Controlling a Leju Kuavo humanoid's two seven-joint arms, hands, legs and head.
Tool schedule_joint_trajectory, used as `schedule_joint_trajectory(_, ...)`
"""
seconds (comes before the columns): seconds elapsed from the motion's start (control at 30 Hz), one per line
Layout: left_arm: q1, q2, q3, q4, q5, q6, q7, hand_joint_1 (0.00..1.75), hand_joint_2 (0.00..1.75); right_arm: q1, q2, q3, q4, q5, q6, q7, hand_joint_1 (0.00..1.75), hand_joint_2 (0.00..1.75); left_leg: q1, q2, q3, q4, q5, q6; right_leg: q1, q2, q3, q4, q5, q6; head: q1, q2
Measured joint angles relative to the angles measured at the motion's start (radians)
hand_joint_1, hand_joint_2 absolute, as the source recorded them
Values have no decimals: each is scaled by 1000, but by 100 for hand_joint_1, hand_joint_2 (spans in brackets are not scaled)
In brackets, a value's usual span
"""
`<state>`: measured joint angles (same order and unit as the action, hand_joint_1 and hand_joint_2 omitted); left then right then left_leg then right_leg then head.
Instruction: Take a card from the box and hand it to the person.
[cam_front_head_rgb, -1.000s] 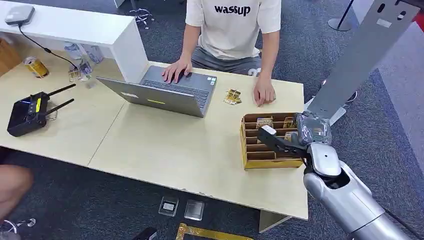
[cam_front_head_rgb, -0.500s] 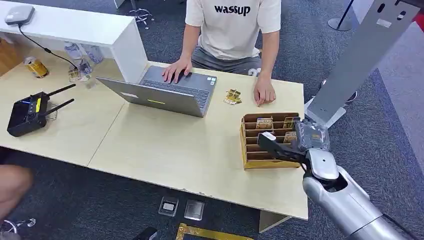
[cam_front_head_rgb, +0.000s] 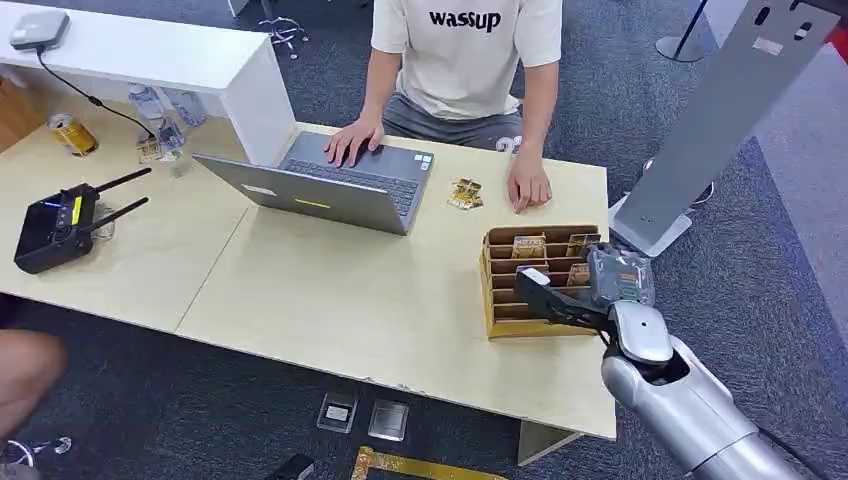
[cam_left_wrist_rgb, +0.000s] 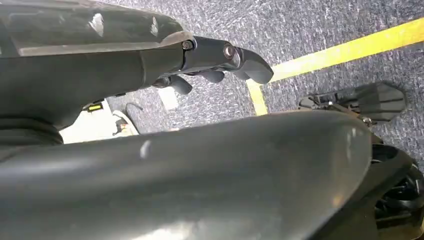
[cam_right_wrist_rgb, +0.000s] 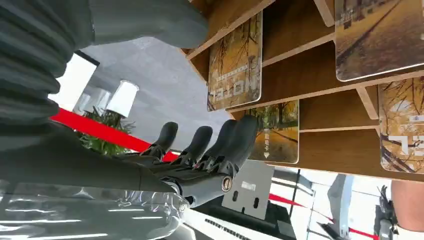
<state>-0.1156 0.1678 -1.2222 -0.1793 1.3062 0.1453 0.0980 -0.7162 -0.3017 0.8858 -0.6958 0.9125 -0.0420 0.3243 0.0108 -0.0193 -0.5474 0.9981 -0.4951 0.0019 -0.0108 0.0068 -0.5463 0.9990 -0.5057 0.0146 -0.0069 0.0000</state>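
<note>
The left hand (cam_left_wrist_rgb: 220, 60) hangs low over the carpet, its fingers loosely curled with nothing between them. Nearest on the table side, the right hand (cam_front_head_rgb: 560, 300) reaches over the wooden box (cam_front_head_rgb: 497, 300) at the table's near right corner; in the right wrist view its dark fingers (cam_right_wrist_rgb: 235, 140) lie side by side and extended, the thumb apart from them, gripping nothing and hovering just before the slots. The box is split by thin shelves into compartments, and a card (cam_right_wrist_rgb: 236, 60) stands in one slot with others in neighbouring slots, their printed faces outward. Such a card is likely light, thin, stiff and rather slick, so it should be pinched at the exposed free edge, thumb against finger, and drawn straight out along the slot. Farther back lies an open laptop (cam_front_head_rgb: 330, 185), and behind it sits the person (cam_front_head_rgb: 465, 60), one hand (cam_front_head_rgb: 527, 185) flat on the table near the box
</note>
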Motion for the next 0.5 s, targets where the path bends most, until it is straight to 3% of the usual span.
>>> schedule_joint_trajectory(0.1,0,0,0,0,0,2,0,0,0,-2,3,4,8,0,0,0,113,175,0,0,0,0,0,0,0,0,0,0,0,0,0,0)
schedule_joint_trajectory(0.37,0,0,0,0,0,3,0,0,0,-6,9,9,22,-3,-3,0,134,175,0,0,0,0,0,0,0,0,0,0,0,0,0,0)
schedule_joint_trajectory(0.5,0,0,0,0,0,5,0,0,0,-13,11,12,27,-5,-6,2,134,175,0,0,0,0,0,0,0,0,0,0,0,0,0,0)
